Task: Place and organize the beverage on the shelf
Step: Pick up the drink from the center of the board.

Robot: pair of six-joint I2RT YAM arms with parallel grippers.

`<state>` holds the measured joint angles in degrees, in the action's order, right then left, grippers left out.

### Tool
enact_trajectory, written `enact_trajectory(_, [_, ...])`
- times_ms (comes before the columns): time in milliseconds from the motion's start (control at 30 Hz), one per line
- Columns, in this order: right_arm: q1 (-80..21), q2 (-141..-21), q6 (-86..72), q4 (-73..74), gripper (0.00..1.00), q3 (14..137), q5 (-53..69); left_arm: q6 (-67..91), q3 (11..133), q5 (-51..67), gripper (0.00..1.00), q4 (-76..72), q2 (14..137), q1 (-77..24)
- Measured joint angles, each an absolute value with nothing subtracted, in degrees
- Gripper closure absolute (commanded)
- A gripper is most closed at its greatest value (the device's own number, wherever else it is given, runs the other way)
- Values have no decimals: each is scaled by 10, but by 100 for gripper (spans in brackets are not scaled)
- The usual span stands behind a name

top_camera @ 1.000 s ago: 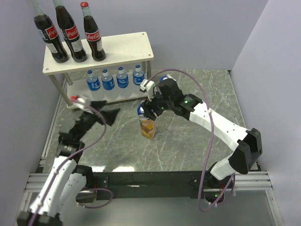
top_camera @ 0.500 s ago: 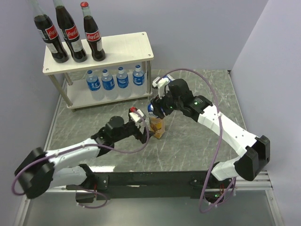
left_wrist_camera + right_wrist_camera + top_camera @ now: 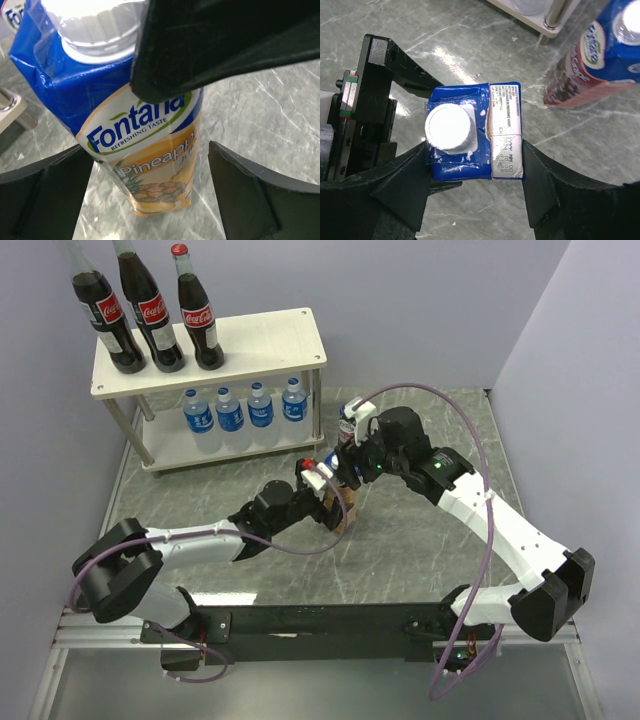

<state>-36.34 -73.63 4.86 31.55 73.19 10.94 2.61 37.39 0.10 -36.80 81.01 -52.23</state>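
The yellow pineapple juice carton (image 3: 339,514) is held up off the marble table. My right gripper (image 3: 345,478) is shut on its blue top from above; in the right wrist view the carton (image 3: 475,131) sits between both pads of that gripper (image 3: 475,170). My left gripper (image 3: 325,492) is open around the carton's lower body (image 3: 145,150), with gaps on both sides of its fingers (image 3: 150,200). The purple carton (image 3: 346,424) stands just behind and also shows in the right wrist view (image 3: 590,65). The shelf (image 3: 270,340) holds three cola bottles (image 3: 150,310) on top and several water bottles (image 3: 245,408) below.
The right half of the shelf's top board is bare. Grey walls enclose the table at the back and both sides. The shelf's silver leg (image 3: 555,15) is close behind the cartons. The black frame rail (image 3: 320,620) runs along the near edge.
My left arm has swung from the far left across the table and brought its open gripper around the yellow carton. My right gripper has carried the carton slightly right and back.
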Motion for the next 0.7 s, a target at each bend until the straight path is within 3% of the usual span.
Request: enact_trajectory(700, [-307,-705,7,327,100,727,158,25,427,-50,1,-423,884,-541])
